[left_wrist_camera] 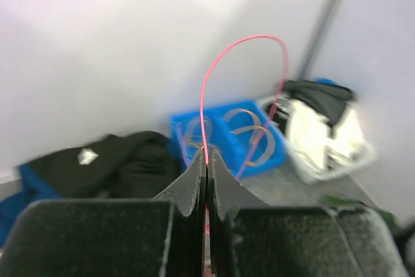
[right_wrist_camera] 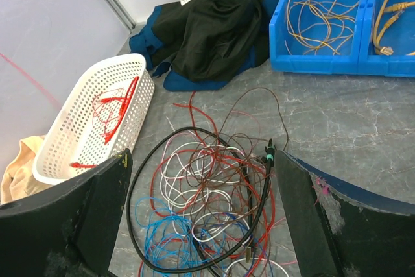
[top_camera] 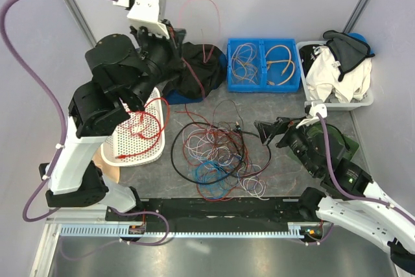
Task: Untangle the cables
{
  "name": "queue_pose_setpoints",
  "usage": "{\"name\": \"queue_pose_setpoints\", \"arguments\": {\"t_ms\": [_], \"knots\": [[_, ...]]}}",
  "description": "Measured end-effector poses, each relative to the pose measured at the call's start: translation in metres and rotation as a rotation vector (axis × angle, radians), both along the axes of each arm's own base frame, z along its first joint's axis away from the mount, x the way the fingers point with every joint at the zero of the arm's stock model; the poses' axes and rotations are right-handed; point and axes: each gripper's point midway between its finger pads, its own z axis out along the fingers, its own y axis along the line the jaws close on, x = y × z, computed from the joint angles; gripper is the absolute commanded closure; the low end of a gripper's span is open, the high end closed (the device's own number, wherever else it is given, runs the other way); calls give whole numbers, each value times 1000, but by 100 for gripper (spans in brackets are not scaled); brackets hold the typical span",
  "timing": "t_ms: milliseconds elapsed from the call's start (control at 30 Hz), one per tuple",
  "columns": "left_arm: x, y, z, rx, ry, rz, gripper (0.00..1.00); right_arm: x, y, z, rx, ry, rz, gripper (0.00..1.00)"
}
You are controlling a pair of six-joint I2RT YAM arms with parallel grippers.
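Left gripper point(left_wrist_camera: 206, 160) clamped tight on one red wire point(left_wrist_camera: 224, 53), raised near the far-left corner of the table point(top_camera: 292, 105), the wire looping above its fingers. Right gripper point(right_wrist_camera: 201, 167) spread wide, holding nothing, just right of the cables point(top_camera: 217, 157), tangled mid-table toward the near edge.

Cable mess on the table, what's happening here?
Two arms are working on the tangle of cables on the table. The left hand, held up high, is shut on one red cable that loops above it. The right hand is open beside the tangle's right edge, holding nothing. A white basket on the left holds red cables; a blue bin at the back holds more.
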Motion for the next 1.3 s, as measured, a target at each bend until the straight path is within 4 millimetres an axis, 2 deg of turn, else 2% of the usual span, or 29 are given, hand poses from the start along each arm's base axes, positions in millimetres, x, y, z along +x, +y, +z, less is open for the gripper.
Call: {"name": "queue_pose_setpoints", "arguments": {"t_ms": [200, 467, 600, 700, 733, 800, 1000, 1100, 1300], "knots": [[13, 53, 14, 62, -65, 238, 98, -1, 3, -5, 20, -9, 18, 2], [15, 126, 41, 121, -184, 564, 98, -2, 25, -42, -15, 60, 90, 2], [26, 158, 42, 151, -173, 695, 98, -4, 29, -48, -21, 73, 117, 2], [36, 177, 31, 185, -135, 764, 98, -6, 30, -48, -20, 73, 127, 2], [43, 187, 21, 198, -107, 794, 98, -5, 30, -48, -18, 72, 127, 2], [49, 191, 13, 205, -87, 801, 98, -5, 30, -47, -17, 70, 128, 2], [94, 239, -67, 263, 104, 881, 98, -4, 31, -50, -32, 66, 128, 2], [107, 260, -106, 262, 202, 906, 98, -3, 30, -51, -45, 61, 127, 2], [114, 268, -178, 252, 349, 883, 98, -1, 32, -57, -79, 68, 128, 2]]}}
